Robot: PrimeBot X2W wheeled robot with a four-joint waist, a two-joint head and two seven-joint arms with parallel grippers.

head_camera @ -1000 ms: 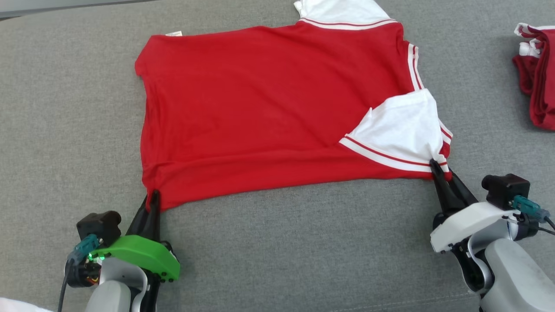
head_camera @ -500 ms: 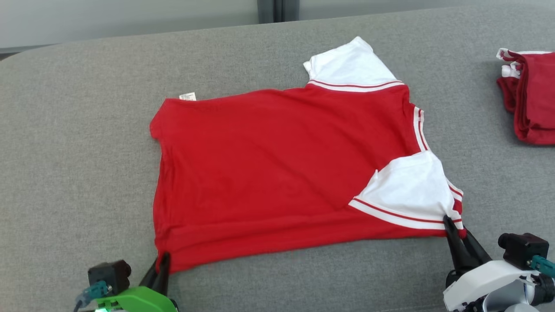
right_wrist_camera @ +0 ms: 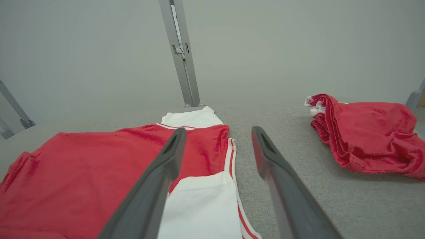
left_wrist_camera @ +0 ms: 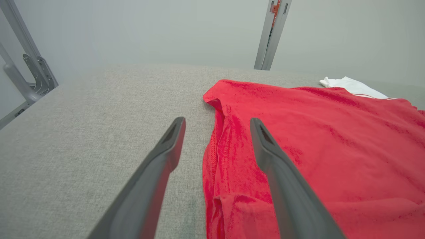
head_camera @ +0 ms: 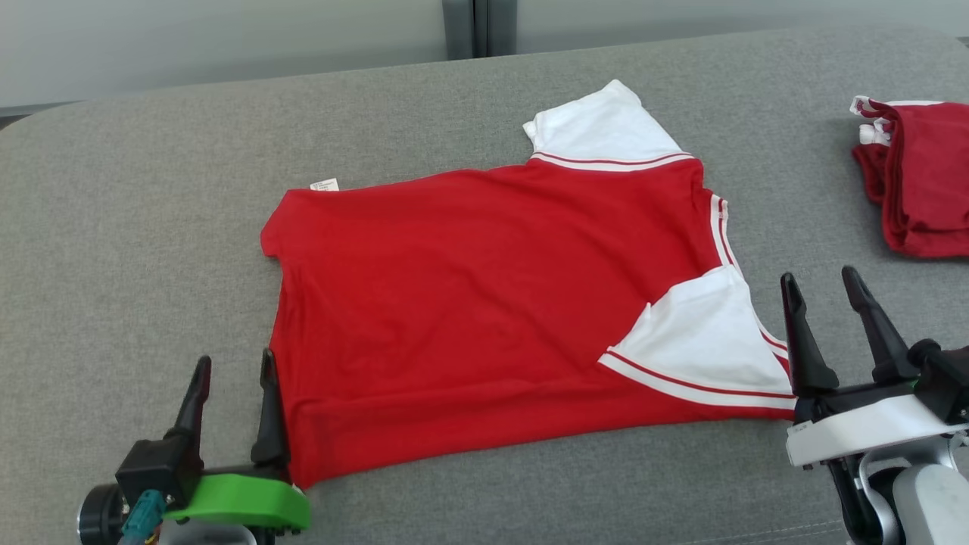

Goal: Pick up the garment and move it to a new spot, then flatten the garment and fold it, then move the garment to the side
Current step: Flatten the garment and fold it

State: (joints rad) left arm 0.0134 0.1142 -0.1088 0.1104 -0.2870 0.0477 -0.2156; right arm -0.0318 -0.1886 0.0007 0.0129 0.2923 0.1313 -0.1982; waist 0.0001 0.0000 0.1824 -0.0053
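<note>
Head view: the garment (head_camera: 484,303), a red shirt with white sleeves, lies spread flat in the middle of the grey padded surface (head_camera: 151,227). 1 white sleeve (head_camera: 704,341) is folded in over the red body at the near right corner; the other sleeve (head_camera: 598,125) sticks out at the far edge. A small white label (head_camera: 324,184) shows at the far left corner. The left gripper (head_camera: 235,358) stands at the near left corner with its 2 fingers spread apart and nothing between them; the inner finger is just beside the shirt's edge, and contact cannot be confirmed. The right gripper (head_camera: 817,275) stands just beside the near right corner, fingers likewise spread and holding nothing. A second red garment (head_camera: 920,182), bunched, lies well apart at the far right.

Left wrist view: both fingers are wide apart. The shirt's hemmed side edge runs between them, with the right-hand finger over red cloth and the other over bare grey surface.

Right wrist view: fingers wide apart, 1 over the folded sleeve, 1 over bare surface. A metal post (right_wrist_camera: 181,56) rises behind.
</note>
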